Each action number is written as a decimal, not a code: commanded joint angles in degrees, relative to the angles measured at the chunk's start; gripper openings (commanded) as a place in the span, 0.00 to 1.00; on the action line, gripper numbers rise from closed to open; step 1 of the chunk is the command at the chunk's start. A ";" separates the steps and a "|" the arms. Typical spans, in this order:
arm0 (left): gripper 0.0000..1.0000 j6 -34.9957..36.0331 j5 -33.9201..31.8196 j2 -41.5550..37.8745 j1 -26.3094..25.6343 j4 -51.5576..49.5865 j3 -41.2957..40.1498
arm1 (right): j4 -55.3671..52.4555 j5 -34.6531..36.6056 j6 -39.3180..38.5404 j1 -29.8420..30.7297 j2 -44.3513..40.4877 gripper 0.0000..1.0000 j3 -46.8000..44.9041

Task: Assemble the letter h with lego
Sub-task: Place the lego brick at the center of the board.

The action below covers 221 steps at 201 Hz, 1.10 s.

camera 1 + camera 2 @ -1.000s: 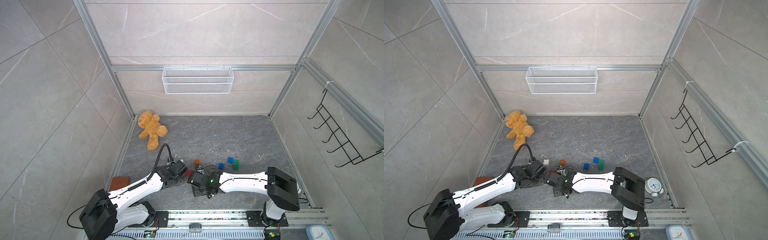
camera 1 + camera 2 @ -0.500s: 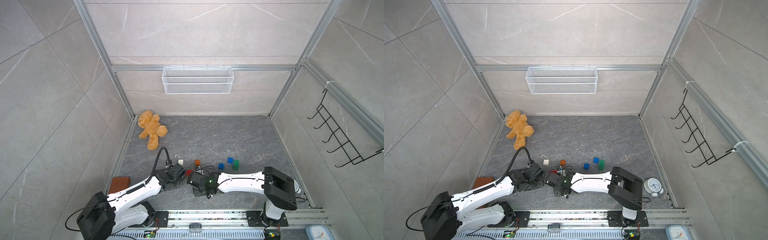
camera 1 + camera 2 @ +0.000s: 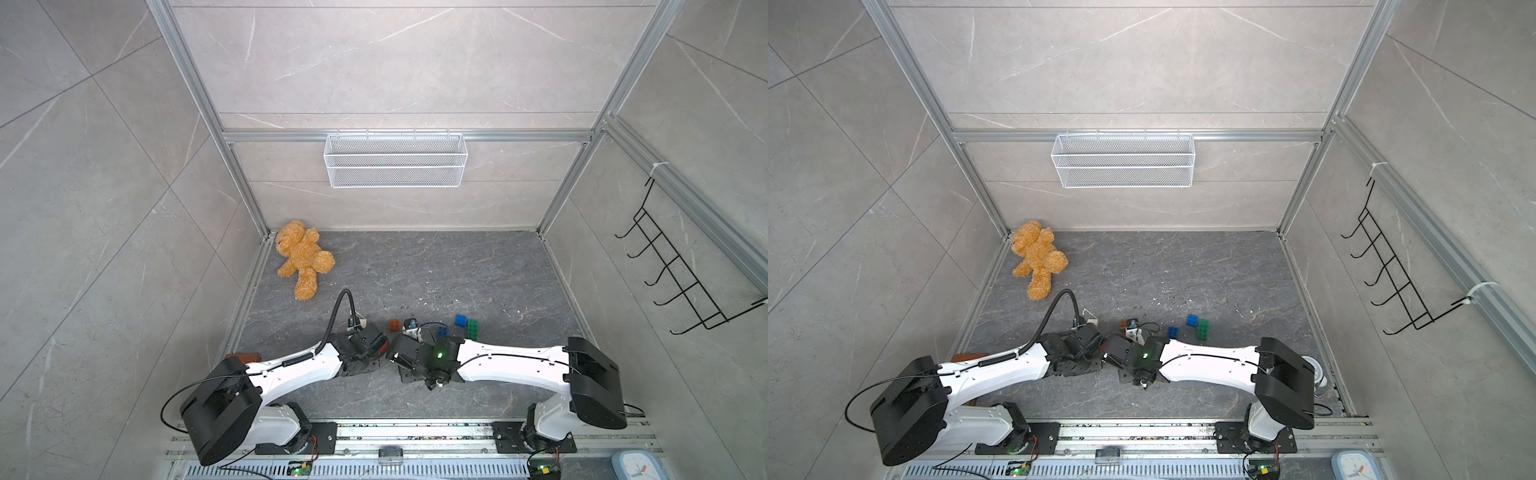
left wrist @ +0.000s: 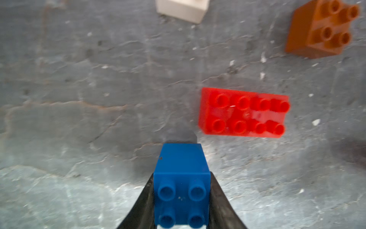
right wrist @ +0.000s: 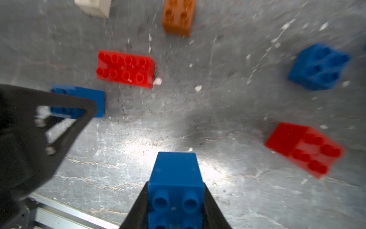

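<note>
- Lego bricks lie scattered on the desk (image 3: 415, 270), toward its front edge and about midway between its side edges.
- Left gripper (image 4: 181, 176) is clamped on a blue square brick (image 4: 181, 164), with a finger pressed against each side.
- Right gripper (image 5: 175, 184) pinches a second blue brick (image 5: 175, 168) in the same way.
- Both top views show the two grippers close together, tips nearly meeting.
- A long red brick (image 4: 243, 113) lies flat, studs up, near the left gripper.
- A brown brick (image 4: 324, 27) and a white brick (image 4: 182, 9) sit farther off.
- A square red brick (image 5: 303, 149) and a loose blue brick (image 5: 318, 67) lie well apart.
- A green brick (image 3: 472, 328) lies nearest the desk's right edge.
- A teddy bear (image 3: 303, 257) lies in the far left corner.
</note>
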 commanded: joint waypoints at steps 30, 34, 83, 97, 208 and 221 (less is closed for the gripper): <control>0.00 2.19 -0.80 6.62 -0.27 1.68 5.60 | -5.21 3.03 -2.05 -1.85 -5.82 0.00 -1.30; 0.00 2.43 -1.01 7.03 -0.28 1.58 5.94 | -5.36 2.96 -2.18 -1.86 -6.03 0.00 -1.26; 0.00 4.75 -2.89 11.83 -0.28 0.86 8.80 | -5.10 2.16 -2.43 -1.93 -6.04 0.00 -1.65; 0.00 5.52 -4.03 12.76 -0.14 0.13 9.92 | -4.44 1.39 -2.43 -2.04 -5.34 0.00 -1.65; 0.00 5.33 2.27 6.83 -2.17 0.19 5.38 | 1.46 -5.69 -2.85 -5.18 2.01 0.00 -0.92; 0.00 4.98 2.14 6.46 -2.87 -1.11 5.53 | 1.68 -5.79 -3.04 -5.30 3.21 0.00 -0.24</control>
